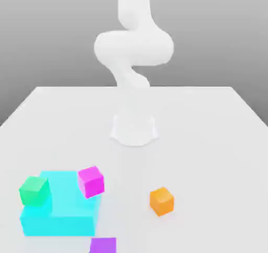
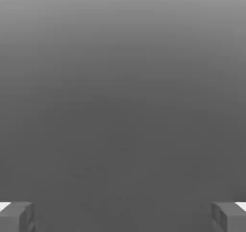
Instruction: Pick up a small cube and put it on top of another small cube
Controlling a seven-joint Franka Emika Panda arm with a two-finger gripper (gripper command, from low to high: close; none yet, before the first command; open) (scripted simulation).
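Observation:
The small violet-purple cube (image 1: 103, 245) lies on the white table at the near edge of the exterior view, cut off by the picture's border. An orange cube (image 1: 162, 201) of about the same size sits to its right and a little further back. My white arm (image 1: 133, 47) rises from its base (image 1: 134, 129) at the table's middle and leaves the picture upward. In the hand view my gripper (image 2: 123, 216) is open, its grey fingertips (image 2: 19, 215) far apart with nothing between them, facing a plain grey background.
A large cyan block (image 1: 63, 210) stands at the exterior view's near left. A green cube (image 1: 34, 190) rests on its left part. A pinker magenta cube (image 1: 91, 182) sits tilted at its right top edge.

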